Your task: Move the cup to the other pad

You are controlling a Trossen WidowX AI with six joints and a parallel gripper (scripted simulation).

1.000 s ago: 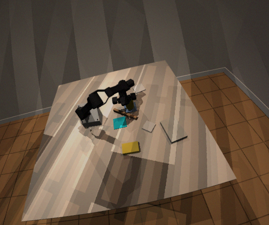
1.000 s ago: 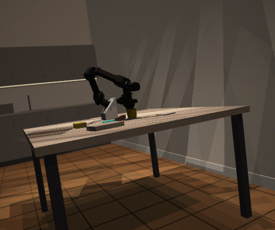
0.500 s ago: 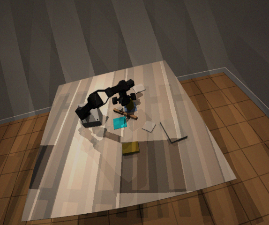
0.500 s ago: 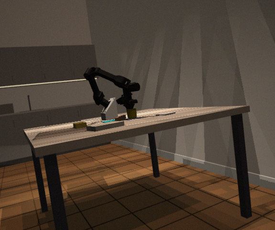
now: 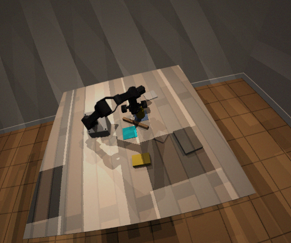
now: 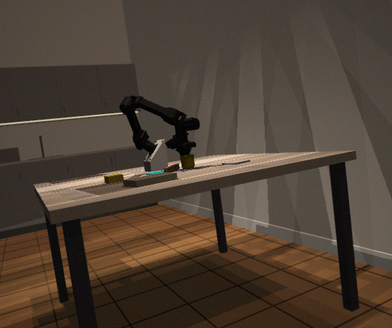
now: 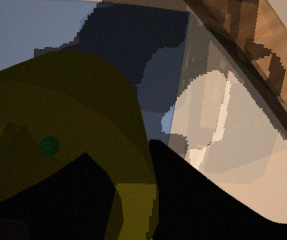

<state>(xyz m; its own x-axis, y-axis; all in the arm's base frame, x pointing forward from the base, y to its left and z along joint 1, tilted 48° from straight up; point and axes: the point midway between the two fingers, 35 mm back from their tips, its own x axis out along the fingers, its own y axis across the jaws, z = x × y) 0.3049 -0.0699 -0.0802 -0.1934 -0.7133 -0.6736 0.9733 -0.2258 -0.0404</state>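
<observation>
Nearest the wrist camera: black parallel-jaw gripper (image 7: 126, 220) pinching the wall of the olive-yellow round cup (image 7: 70, 120) — one finger inside the rim, one outside, a grip likely chosen to keep it upright. One dark green marble (image 7: 49, 146) visible inside. Cup sits on the blue square pad (image 7: 30, 27), not yet lifted by the look of it. Beyond lies a brown wooden stick (image 5: 135, 122), then the turquoise square pad (image 5: 129, 132) — presumably the destination. The carry must clear that stick without tilting.
</observation>
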